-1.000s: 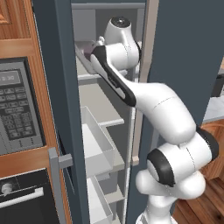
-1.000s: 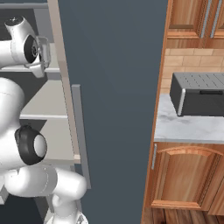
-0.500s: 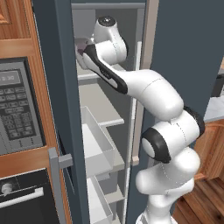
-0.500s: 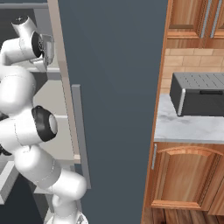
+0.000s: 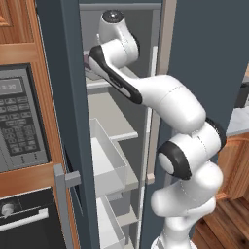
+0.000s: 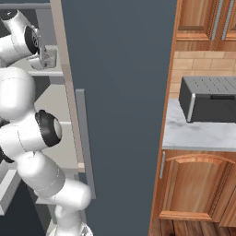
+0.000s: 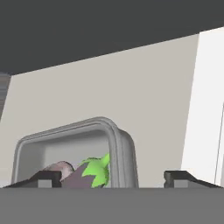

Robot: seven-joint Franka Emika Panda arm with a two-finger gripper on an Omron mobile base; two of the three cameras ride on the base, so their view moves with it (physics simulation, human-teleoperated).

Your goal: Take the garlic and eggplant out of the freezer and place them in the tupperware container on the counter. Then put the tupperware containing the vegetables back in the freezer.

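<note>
The tupperware container (image 7: 114,144) sat on an upper shelf inside the freezer (image 5: 68,121), holding the eggplant (image 7: 85,175) and the garlic (image 7: 59,168) side by side. The gripper (image 7: 114,178) stood with its fingers apart, empty, the tray's right rim rising between them.

Freezer shelf (image 7: 144,96) carries tupperware container (image 7: 120,144) w/ eggplant (image 7: 89,174), garlic (image 7: 59,167).
</note>
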